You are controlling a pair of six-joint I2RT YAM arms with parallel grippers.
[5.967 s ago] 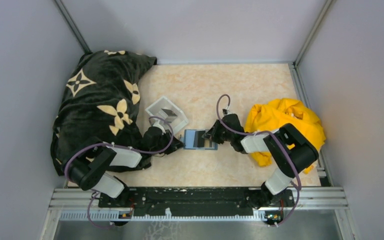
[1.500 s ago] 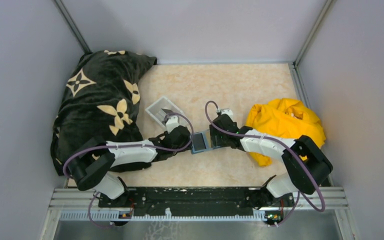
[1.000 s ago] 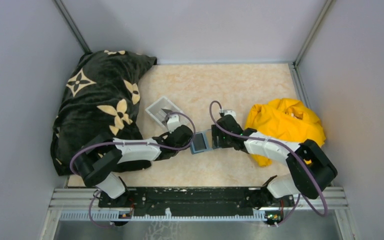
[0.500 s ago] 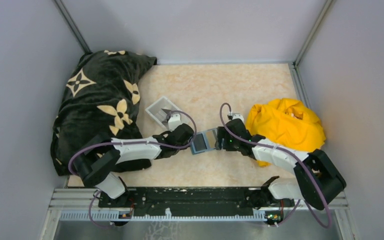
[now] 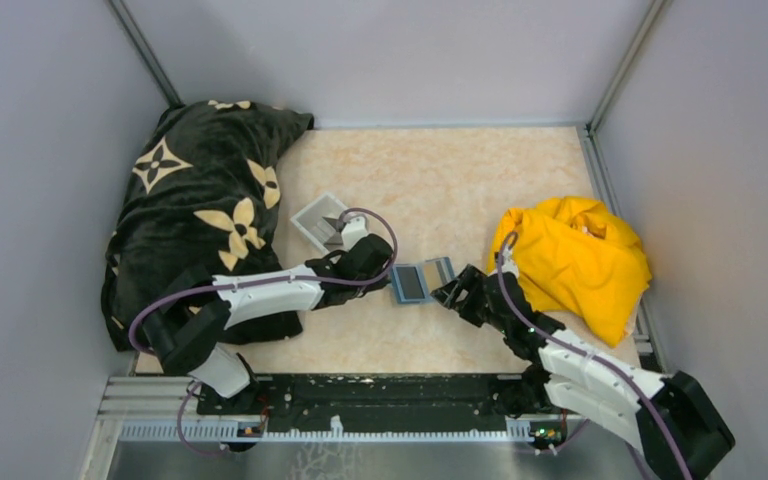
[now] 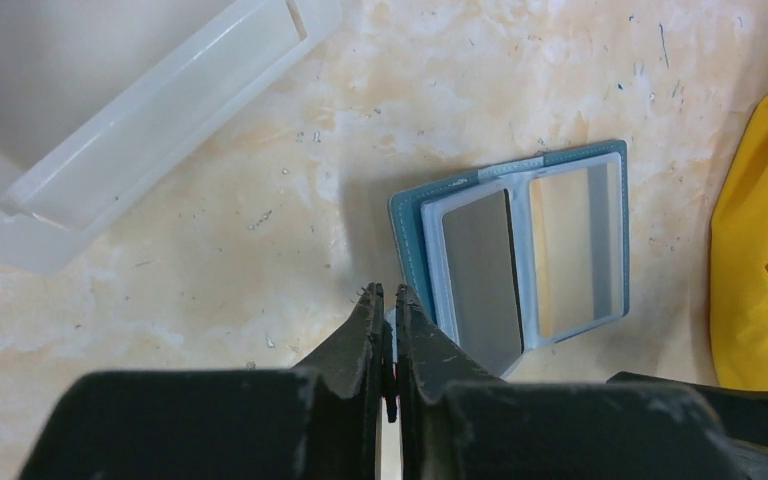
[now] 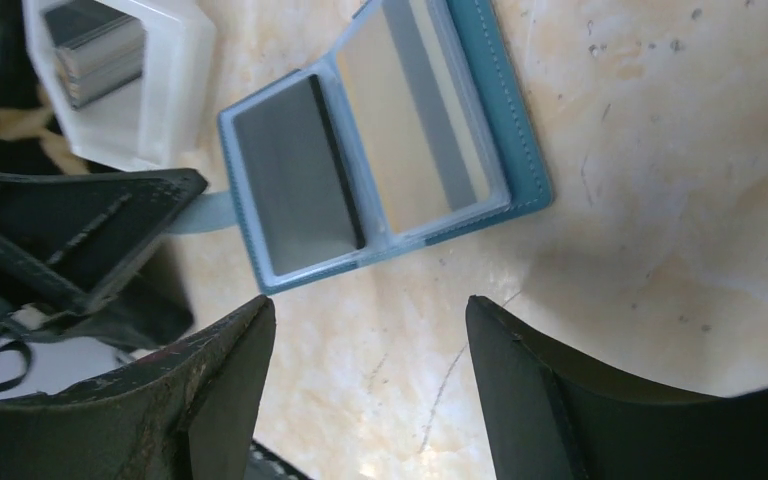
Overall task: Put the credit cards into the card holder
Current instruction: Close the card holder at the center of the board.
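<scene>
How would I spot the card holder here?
Find the crumpled yellow cloth on the right of the beige marbled table. Just left of it lies a flat teal wallet, open like a book. Unlike the boxy clear-white plastic tray beyond it, it is thin and teal-edged.

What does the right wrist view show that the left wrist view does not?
Only the right wrist view shows the grey cards stacked inside the clear tray, and the right gripper standing open. Only the left wrist view shows the yellow cloth. Both show the open card holder with one grey card and one tan card in its sleeves.
</scene>
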